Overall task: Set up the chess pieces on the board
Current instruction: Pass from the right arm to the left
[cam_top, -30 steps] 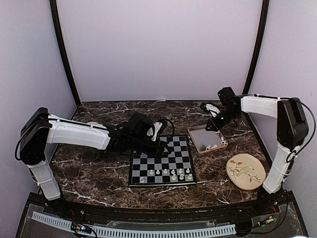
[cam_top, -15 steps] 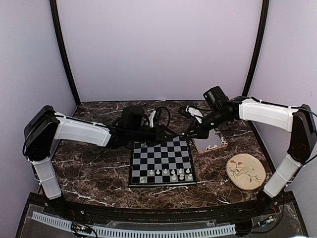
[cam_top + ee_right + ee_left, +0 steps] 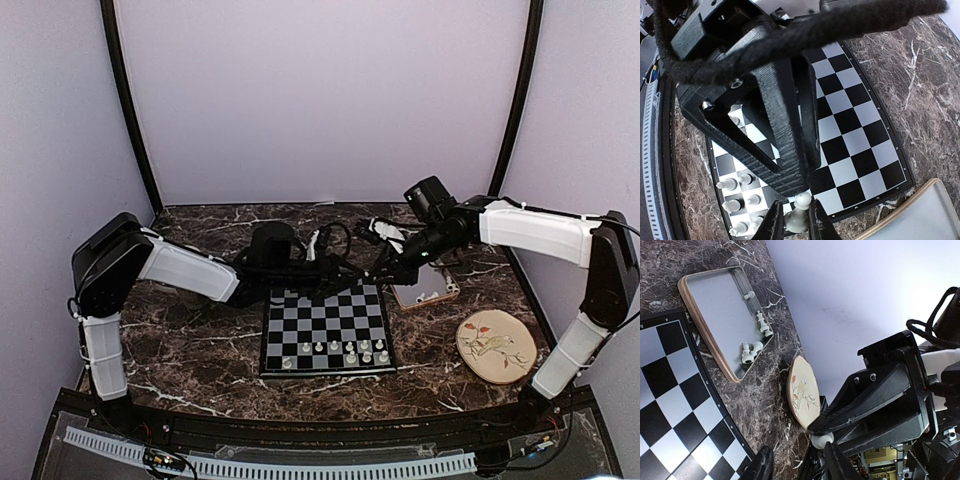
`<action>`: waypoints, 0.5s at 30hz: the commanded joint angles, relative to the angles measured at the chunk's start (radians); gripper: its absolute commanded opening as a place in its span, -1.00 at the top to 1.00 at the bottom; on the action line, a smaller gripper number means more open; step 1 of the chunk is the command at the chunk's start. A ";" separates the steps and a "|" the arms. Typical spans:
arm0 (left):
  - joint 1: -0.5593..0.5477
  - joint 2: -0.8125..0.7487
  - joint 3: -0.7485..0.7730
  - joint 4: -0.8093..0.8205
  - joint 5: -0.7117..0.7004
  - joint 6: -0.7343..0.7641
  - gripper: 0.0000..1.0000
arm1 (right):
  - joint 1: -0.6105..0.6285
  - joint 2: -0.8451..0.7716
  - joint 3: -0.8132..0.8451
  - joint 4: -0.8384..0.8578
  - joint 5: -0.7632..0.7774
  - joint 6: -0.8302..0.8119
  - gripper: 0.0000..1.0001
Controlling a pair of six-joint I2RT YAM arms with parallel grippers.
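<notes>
White piece (image 3: 799,218) sits pinched in right jaws; left jaws half-open, empty. Lower it upright onto the board (image 3: 860,125).

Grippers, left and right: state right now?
Left gripper: open, fingers apart, no grip seen.
Right gripper: closed on a white chess piece.

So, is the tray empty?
No, a few white pieces lie in the tray, near one edge.
</notes>
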 commanded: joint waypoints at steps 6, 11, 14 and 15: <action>0.001 0.019 0.029 0.159 0.054 -0.075 0.29 | 0.017 0.025 0.036 0.017 -0.014 -0.007 0.67; 0.001 0.019 0.002 0.204 0.035 -0.097 0.28 | 0.016 0.025 0.036 0.023 -0.008 0.002 0.67; 0.002 0.023 -0.004 0.224 0.033 -0.106 0.25 | 0.017 0.026 0.035 0.023 -0.005 0.002 0.68; 0.001 0.027 0.001 0.223 0.039 -0.105 0.25 | 0.016 0.025 0.034 0.025 -0.007 0.002 0.68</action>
